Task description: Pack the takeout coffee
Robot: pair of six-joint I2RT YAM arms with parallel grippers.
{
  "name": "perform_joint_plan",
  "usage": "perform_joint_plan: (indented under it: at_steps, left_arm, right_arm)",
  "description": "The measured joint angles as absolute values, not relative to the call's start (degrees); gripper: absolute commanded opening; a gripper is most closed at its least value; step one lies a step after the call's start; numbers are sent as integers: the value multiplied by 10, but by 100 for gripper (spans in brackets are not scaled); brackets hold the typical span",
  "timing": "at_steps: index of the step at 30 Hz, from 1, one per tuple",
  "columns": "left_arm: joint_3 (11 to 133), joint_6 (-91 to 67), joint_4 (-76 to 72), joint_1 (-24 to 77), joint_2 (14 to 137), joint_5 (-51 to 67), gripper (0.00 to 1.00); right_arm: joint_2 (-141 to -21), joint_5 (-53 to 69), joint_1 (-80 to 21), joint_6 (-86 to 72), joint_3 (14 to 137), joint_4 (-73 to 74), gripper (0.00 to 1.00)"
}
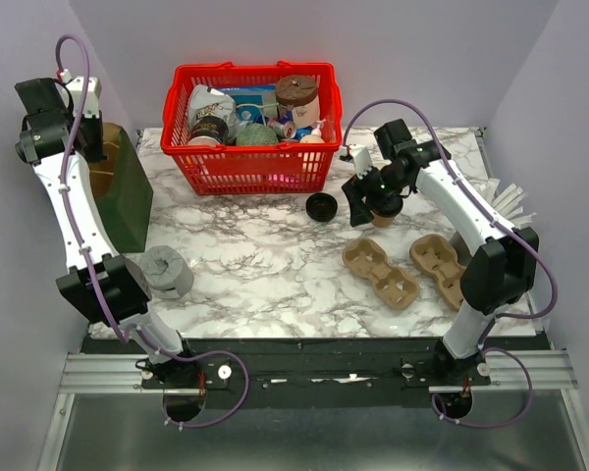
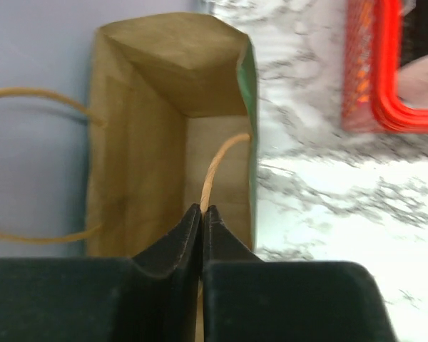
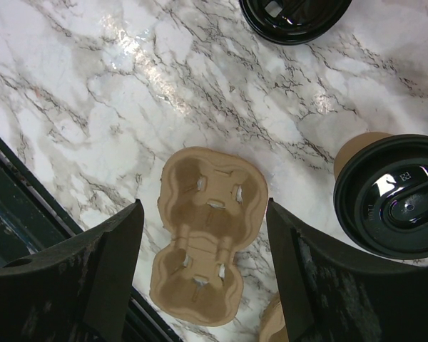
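your left gripper [image 2: 202,214] is pinching the paper bag's handle [image 2: 217,160]; your right gripper [image 3: 203,214] is hovering open over a pulp carrier [image 3: 207,249], lidded coffee cup [image 3: 392,192] beside it, unpacked.

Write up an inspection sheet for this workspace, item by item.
Surface: marble tabletop, no spills seen.
Job's things: takeout coffee, lidded, upright on the marble; two pulp carriers, empty; green paper bag, open, at the left edge.
Clutter: loose black lid; grey roll; red basket, filled with goods.
Grippers: left gripper shut on the bag handle; right gripper open above a carrier.
Cables: purple cables along both arms, none seen snagged.
Surroundings: pale walls on three sides.
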State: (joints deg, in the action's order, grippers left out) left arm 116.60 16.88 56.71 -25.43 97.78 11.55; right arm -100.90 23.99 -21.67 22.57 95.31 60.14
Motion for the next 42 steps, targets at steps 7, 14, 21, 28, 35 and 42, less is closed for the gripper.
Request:
perform_joint_plan:
  at_steps: [7, 14, 21, 28, 35, 42]
  left_arm:
    - [1127, 194, 622, -208, 928, 209, 0]
    - [1093, 227, 685, -151, 871, 248, 0]
    - [1100, 292, 745, -149, 856, 241, 0]
    - [1093, 328, 761, -139, 809, 232, 0]
    - [1068, 344, 764, -55, 790, 275, 0]
    - [1022, 334, 768, 84, 807, 295, 29]
  right_arm:
    - [-1009, 239, -217, 226, 953, 601, 77]
    - [-1009, 234, -216, 228, 953, 601, 77]
    - [-1009, 233, -217, 232, 953, 601, 77]
    - [-1017, 234, -216, 231, 967, 602, 77]
    - [-1045, 235, -217, 230, 1018, 601, 77]
    - [-1053, 235, -217, 230, 1021, 601, 77]
